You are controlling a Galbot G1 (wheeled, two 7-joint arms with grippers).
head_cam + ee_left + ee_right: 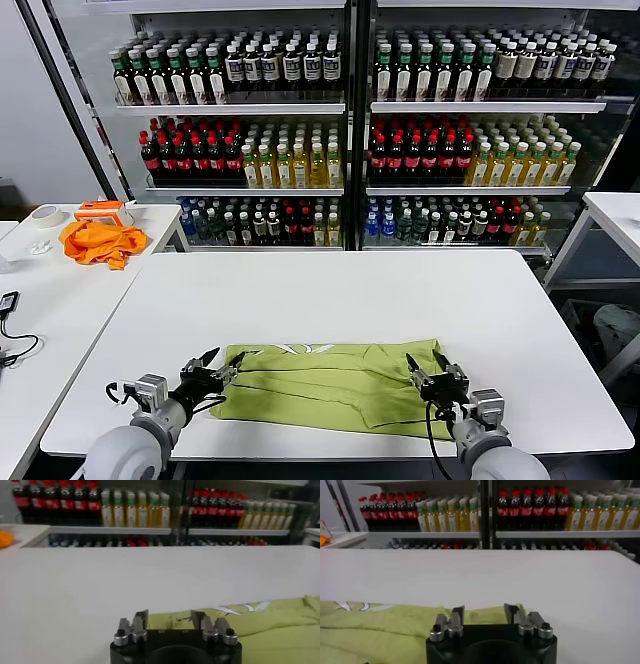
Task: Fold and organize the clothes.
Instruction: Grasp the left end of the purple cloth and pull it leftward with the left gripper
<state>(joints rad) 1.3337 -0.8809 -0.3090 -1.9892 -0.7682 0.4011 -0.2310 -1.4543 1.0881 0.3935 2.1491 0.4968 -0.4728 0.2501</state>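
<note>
Left gripper (222, 365): positioned at the left end of the T-shirt (330, 385), low over the bench (330, 290). Its fingers stand apart with nothing between them; in the left wrist view the left gripper (169, 619) shows a clear gap with yellow-green fabric lying beyond it.

Right gripper (432, 368): positioned at the right end of the T-shirt, fingers likewise spread and empty. The right wrist view shows the right gripper (484, 613) with the T-shirt (380, 625) edge just ahead of its tips.

The T-shirt lies folded into a wide band near the front edge of the bench, between the two grippers, with part of a white print visible along its far edge.

On a side bench (60, 290) to the left lies an orange garment (100, 242). Bottle shelves (345, 130) fill the background.
</note>
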